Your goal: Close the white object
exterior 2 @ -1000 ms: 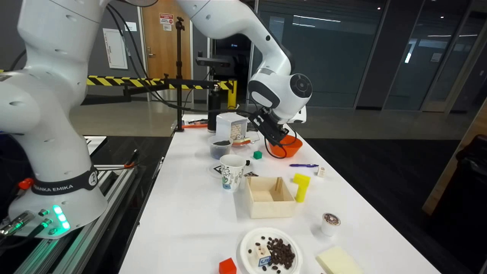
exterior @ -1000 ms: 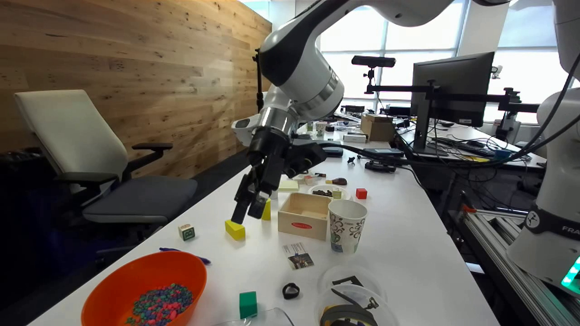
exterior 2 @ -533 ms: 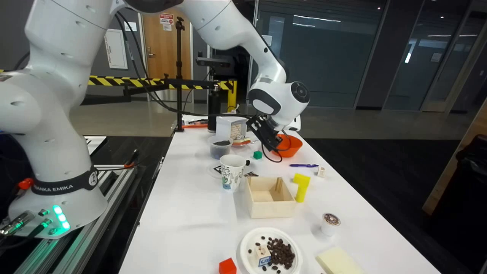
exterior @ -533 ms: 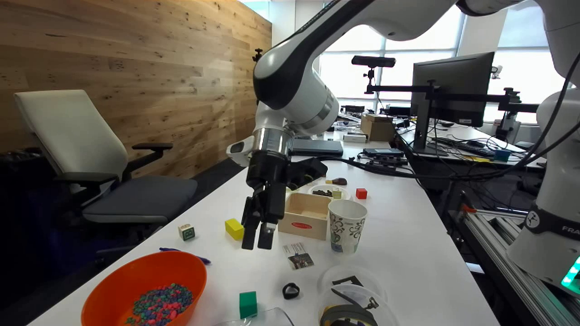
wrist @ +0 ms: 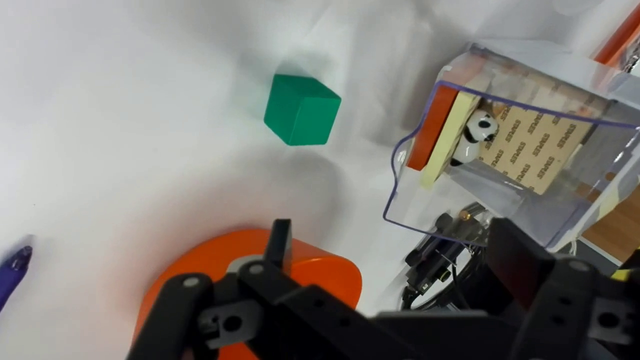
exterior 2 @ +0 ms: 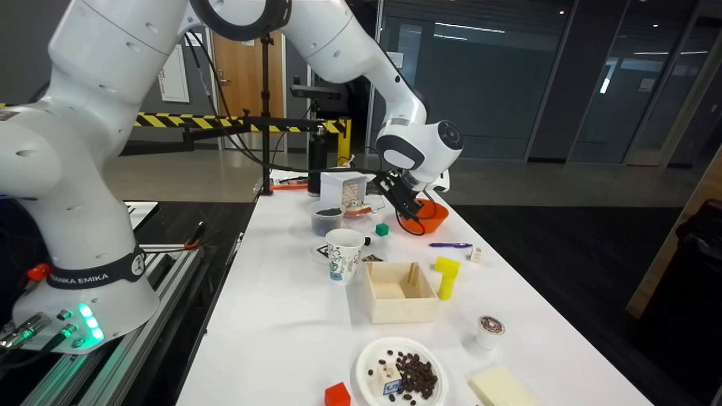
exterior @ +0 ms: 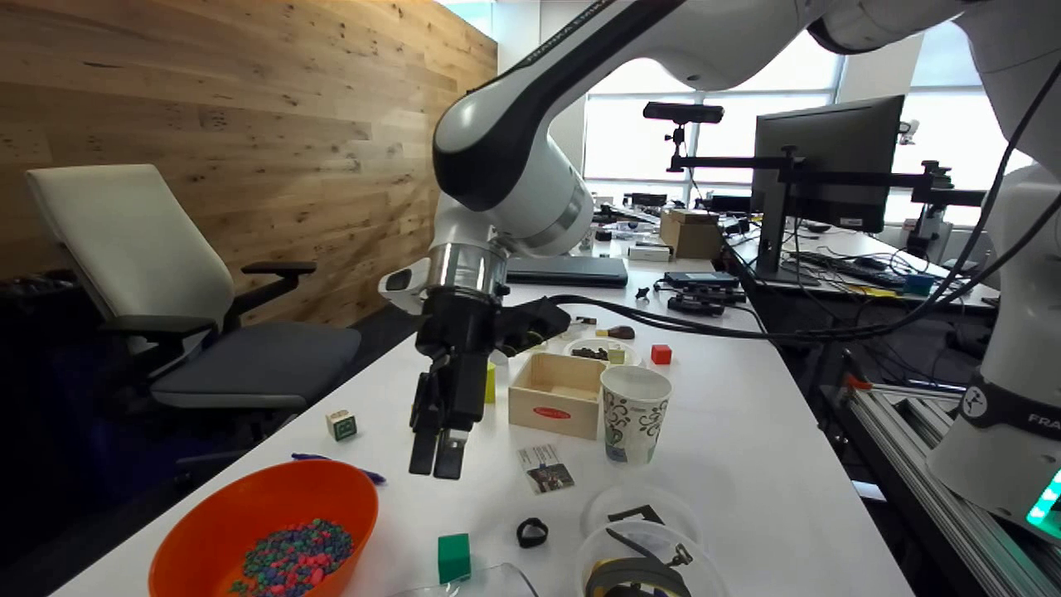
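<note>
The white object is most likely the white box (exterior 2: 336,188) at the far end of the table in an exterior view, its one side open. In the wrist view a see-through box (wrist: 520,210) with a purple rim stands at the right. It holds a panda figure (wrist: 480,127), a tan Staples pad (wrist: 535,150), and red and pale yellow pieces. My gripper (wrist: 397,245) is open and empty in the wrist view, above the table, with the box ahead of its right finger. The gripper (exterior: 437,456) points down in an exterior view. I cannot see a lid clearly.
An orange bowl (exterior: 249,514) of small coloured pieces lies under my left finger in the wrist view (wrist: 320,280). A green block (wrist: 305,112), a paper cup (exterior: 634,414), a wooden box (exterior: 554,414), a purple pen (exterior 2: 450,245) and a clear tub (exterior 2: 326,223) stand around.
In an exterior view my gripper has come down and turned more upright, then shifted left towards the orange bowl. The objects on the table have not visibly moved.
</note>
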`<act>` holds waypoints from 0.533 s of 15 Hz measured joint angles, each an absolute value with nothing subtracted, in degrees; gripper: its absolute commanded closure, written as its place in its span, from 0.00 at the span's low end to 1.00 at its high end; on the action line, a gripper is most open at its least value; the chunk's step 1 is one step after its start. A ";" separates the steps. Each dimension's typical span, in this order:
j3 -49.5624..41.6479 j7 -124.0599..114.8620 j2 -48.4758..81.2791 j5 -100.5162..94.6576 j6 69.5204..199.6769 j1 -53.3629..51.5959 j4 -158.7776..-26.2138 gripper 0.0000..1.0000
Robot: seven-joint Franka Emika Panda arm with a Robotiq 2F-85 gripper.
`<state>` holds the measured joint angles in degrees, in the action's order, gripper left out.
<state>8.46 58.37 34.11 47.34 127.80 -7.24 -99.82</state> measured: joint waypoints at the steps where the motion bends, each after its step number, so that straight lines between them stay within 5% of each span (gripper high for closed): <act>1: 8.76 57.56 34.90 46.63 127.80 -7.27 -98.79 0.00; 8: 11.54 51.51 40.82 41.57 127.68 -7.97 -91.90 0.00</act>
<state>11.54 51.51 40.82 41.57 127.68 -7.97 -91.90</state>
